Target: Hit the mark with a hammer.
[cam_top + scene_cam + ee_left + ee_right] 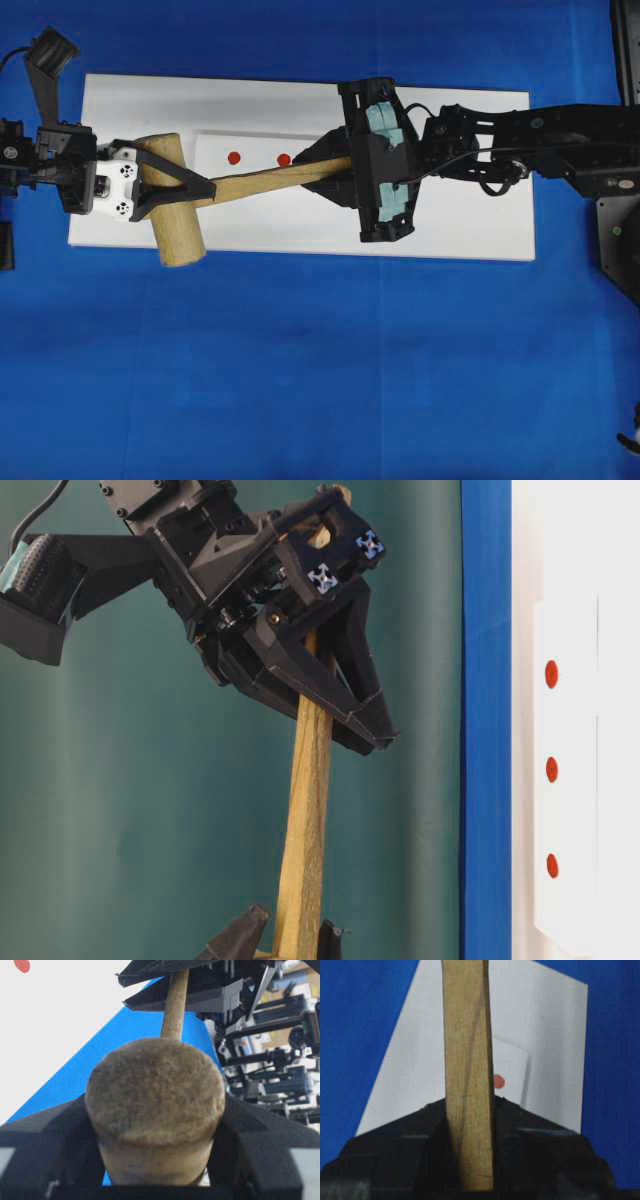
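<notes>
The hammer [172, 200] is a light wooden mallet held in the air over the white board [470, 220]. My left gripper [208, 190] is shut on its thick head [155, 1090], one finger on each side. My right gripper [315, 172] is shut on the flat handle [468, 1060], which runs up between its fingers [530, 1135]. The mark [283, 159] is the middle red dot [551, 769] on the raised strip, just beyond the handle. The right gripper hides one end dot from overhead. A red dot [498, 1081] shows beside the handle; I cannot tell which.
The board lies on a blue cloth [300, 370]. An end dot [233, 157] sits left of the mark, near the hammer head. The right arm [540, 145] stretches across the board's right half. The table-level view shows the handle [305, 810] well off the board.
</notes>
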`<state>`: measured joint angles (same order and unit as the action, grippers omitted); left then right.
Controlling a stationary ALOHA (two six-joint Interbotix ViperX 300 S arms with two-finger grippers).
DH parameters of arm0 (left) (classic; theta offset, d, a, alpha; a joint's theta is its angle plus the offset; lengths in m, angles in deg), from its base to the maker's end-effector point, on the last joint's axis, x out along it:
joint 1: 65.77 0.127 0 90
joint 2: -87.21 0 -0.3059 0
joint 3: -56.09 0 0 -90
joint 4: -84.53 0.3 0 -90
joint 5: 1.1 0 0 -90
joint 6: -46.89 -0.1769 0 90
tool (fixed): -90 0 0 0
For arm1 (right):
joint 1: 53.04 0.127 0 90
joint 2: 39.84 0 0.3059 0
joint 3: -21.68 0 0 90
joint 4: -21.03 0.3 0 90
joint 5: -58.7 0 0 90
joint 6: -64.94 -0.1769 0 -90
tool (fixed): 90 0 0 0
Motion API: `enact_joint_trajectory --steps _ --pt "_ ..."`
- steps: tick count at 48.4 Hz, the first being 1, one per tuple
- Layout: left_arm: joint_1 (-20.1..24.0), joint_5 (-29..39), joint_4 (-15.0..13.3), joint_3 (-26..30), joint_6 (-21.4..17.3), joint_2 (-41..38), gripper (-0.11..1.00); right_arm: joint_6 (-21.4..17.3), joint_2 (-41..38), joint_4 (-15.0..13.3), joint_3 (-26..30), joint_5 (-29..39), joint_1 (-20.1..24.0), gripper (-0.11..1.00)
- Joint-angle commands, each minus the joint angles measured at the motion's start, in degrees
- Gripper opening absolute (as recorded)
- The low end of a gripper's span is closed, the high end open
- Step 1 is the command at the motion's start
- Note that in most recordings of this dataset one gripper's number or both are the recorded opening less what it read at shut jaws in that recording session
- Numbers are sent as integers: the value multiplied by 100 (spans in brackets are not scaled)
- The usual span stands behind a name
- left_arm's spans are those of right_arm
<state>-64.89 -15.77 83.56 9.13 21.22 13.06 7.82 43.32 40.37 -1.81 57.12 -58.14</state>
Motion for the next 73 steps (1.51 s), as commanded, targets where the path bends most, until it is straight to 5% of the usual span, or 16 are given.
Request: enact_joint_trajectory --steps 1,11,20,34,73 --pt "-18 -44 18 141 -9 62 44 -26 62 18 105 -35 -26 7" --pt "26 -44 18 105 -35 105 47 -35 62 18 105 -18 -35 7" --pt "70 -44 18 105 -44 114 89 -88 62 44 105 26 -26 7" --pt "158 237 18 -44 -35 325 86 -123 97 246 79 70 -26 7" --pt "439 1494 35 -923 -519 2461 85 -132 642 1090 -510 352 -62 7"
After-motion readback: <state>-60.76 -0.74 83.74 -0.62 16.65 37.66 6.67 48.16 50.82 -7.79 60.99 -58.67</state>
